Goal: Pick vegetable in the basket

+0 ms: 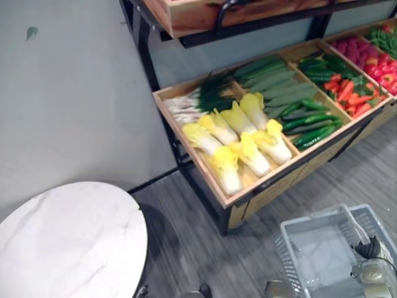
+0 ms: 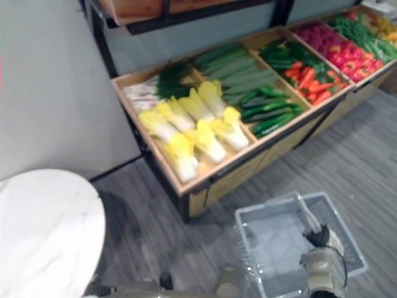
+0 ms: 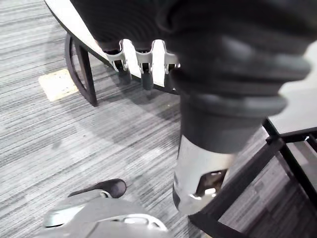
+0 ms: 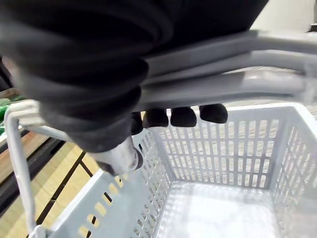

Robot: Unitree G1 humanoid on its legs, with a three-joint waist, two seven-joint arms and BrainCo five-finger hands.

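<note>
A wooden produce stand (image 1: 267, 186) holds yellow-green cabbages (image 1: 239, 139), leeks (image 1: 195, 102), long pale-green gourds (image 1: 273, 84), dark cucumbers (image 1: 310, 124), carrots (image 1: 347, 93) and red vegetables (image 1: 366, 56). On the near side of the stand hangs a grey plastic basket (image 1: 313, 218) with nothing in it. My right hand (image 1: 372, 270) is shut on its raised handles (image 4: 223, 84), dark fingertips (image 4: 183, 116) curled under them above the slotted wall (image 4: 223, 148). My left hand (image 3: 143, 59) hangs low beside a table, fingers relaxed and holding nothing.
A round white marble-look table (image 1: 68, 242) stands at the lower left on dark legs (image 3: 81, 69). A second wooden shelf (image 1: 198, 15) overhangs the stand. A grey wall (image 1: 74, 93) lies to the left, and grey plank floor (image 1: 198, 242) runs between table and basket.
</note>
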